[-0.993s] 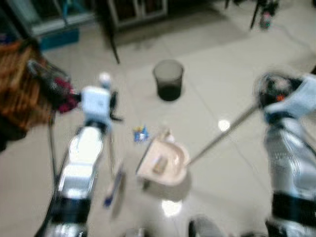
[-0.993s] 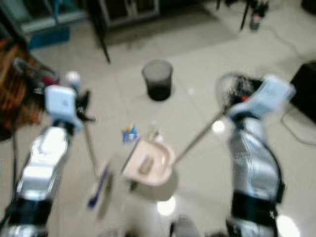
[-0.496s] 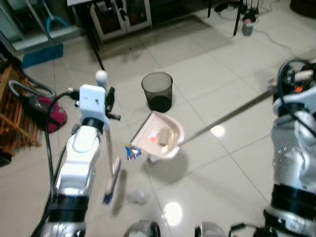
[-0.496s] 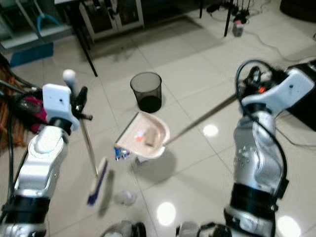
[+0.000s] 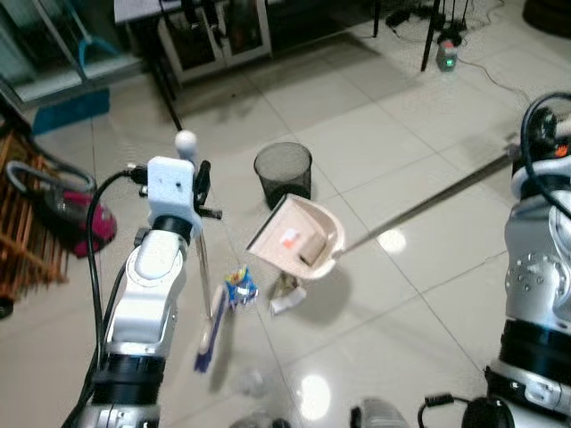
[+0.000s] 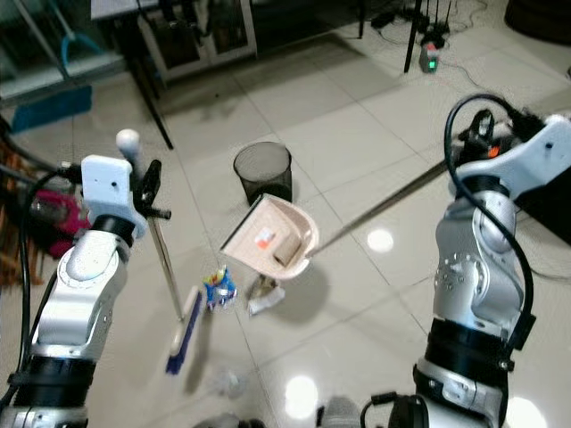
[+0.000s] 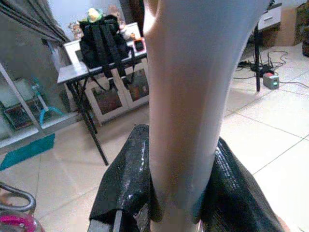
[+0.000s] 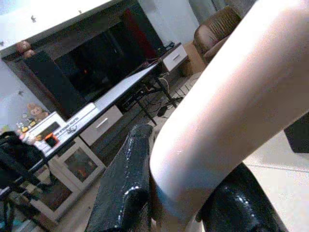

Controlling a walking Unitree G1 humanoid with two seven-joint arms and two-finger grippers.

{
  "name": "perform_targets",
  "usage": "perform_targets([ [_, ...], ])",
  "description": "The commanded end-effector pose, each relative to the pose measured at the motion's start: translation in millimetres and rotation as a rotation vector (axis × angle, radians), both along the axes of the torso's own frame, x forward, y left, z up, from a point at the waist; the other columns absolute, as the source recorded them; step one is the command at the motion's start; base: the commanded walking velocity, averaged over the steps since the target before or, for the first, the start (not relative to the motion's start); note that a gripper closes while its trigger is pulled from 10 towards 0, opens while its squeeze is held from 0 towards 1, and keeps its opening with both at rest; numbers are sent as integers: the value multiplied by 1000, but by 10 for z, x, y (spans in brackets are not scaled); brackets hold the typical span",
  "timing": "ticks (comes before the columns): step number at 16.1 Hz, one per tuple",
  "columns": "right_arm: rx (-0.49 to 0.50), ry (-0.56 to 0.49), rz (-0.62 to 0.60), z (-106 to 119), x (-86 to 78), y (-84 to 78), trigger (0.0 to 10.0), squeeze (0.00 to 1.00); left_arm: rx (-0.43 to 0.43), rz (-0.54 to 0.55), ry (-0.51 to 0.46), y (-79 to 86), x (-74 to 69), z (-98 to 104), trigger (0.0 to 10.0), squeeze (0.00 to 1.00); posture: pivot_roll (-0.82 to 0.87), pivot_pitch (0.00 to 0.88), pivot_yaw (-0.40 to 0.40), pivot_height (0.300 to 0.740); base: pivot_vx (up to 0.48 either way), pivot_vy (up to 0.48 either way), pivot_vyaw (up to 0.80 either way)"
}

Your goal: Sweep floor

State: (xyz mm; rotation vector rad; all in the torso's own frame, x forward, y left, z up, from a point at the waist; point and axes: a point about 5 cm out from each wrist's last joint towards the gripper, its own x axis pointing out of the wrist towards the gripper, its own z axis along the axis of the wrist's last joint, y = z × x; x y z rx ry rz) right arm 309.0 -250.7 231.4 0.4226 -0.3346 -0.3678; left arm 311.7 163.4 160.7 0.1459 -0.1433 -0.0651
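Over the tiled floor [image 5: 419, 116], just in front of the mesh bin [image 5: 284, 174], the pink dustpan [image 5: 299, 236] hangs lifted & tilted, its long handle [image 5: 428, 198] running back to the right gripper [image 8: 174, 193]. Right wrist view: both black fingers [image 8: 123, 188] clamped tight round that pale handle — a firm hold, prob. needed because the pan sits far out on a long lever. Pan carries a couple of scraps, a pale one w/ an orange mark & a brownish block; the tilt keeps them against the back wall, so I'd judge it's being carried to the bin for tipping.

Left gripper [image 7: 178, 193] grips the broom handle [image 5: 200, 259] the same way, fingers closed round it near the top, white knob above. Broom head [image 5: 211, 330] is down at floor level beside the robot, blue bristles angled — parked low, ready for another stroke.

Floor isn't done yet: a blue-yellow wrapper [image 5: 239, 287] & a pale crumpled scrap [image 5: 287, 299] lie just below the pan, close to the broom head, plus a faint clear bit [image 5: 252, 382] nearer the robot. Red vacuum [image 5: 76, 223] stands well off to the left — not involved.
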Motion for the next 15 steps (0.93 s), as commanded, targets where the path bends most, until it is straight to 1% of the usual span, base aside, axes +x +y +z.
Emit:
perform_targets([
  [1, -24, -67, -15, 155, -8, 7, 10000, 0, 22, 11, -46, 37, -28, 75, 10000, 0, -133, 54, 105, 740, 382, 0, 0],
  [5, -60, -87, -17, 272, 23, 20, 10000, 0, 14, 41, -31, 87, -67, 5, 10000, 0, -138, 38, 85, 740, 389, 0, 0],
  [9, -101, -92, -48, 346, 53, -43, 10000, 0, 18, 60, -38, 104, -91, -6, 10000, 0, -135, 26, 65, 740, 392, 0, 0],
  [15, -140, -106, -58, 422, 101, -19, 10000, 0, 24, 66, -46, 104, -71, 11, 10000, 0, -136, 35, 60, 740, 393, 0, 0],
])
